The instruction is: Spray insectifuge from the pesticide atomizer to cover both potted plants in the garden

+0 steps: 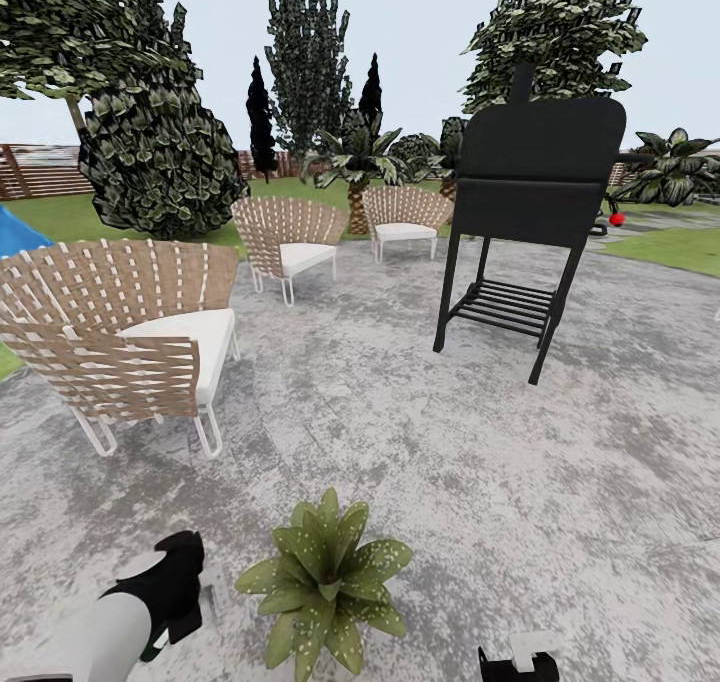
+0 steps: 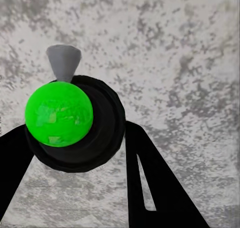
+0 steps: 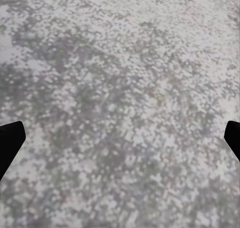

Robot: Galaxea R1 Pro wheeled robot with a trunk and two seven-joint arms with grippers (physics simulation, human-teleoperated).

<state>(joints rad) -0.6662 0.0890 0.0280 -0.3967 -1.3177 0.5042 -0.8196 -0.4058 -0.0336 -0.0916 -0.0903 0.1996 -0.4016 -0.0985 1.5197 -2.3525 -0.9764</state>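
**Atomizer held in left gripper over the patio, one potted plant at the robot's feet**

Head view. The robot stands on the round grey paved patio [image 1: 420,432]. One potted plant [image 1: 325,577], a low rosette of pointed green leaves, sits on the paving at the lower middle, between the two arms; its pot is hidden under the leaves. The left gripper [image 1: 175,587] shows at lower left, black and white, just beside the plant. The tip of the right arm [image 1: 520,660] pokes in at the bottom edge, right of the plant. Beyond: three woven lounge chairs, the nearest [image 1: 120,337] at left, a second [image 1: 290,237] and a third [image 1: 405,217] farther back. A black grill on legs [image 1: 530,222] stands right of centre. A round leafy shrub [image 1: 160,157], tall trees, strips of lawn [image 1: 670,247] and a brown slat fence [image 1: 40,167] lie behind.

Left wrist view. The left gripper's black fingers [image 2: 160,183] are clamped around the pesticide atomizer [image 2: 70,123]: a black round body with a bright green ball on top and a pale grey nozzle, above mottled grey paving.

Right wrist view. The right gripper [image 3: 120,143] hangs over bare paving, fingertips [image 3: 9,140] at the picture's two edges, spread wide, grasping nothing.
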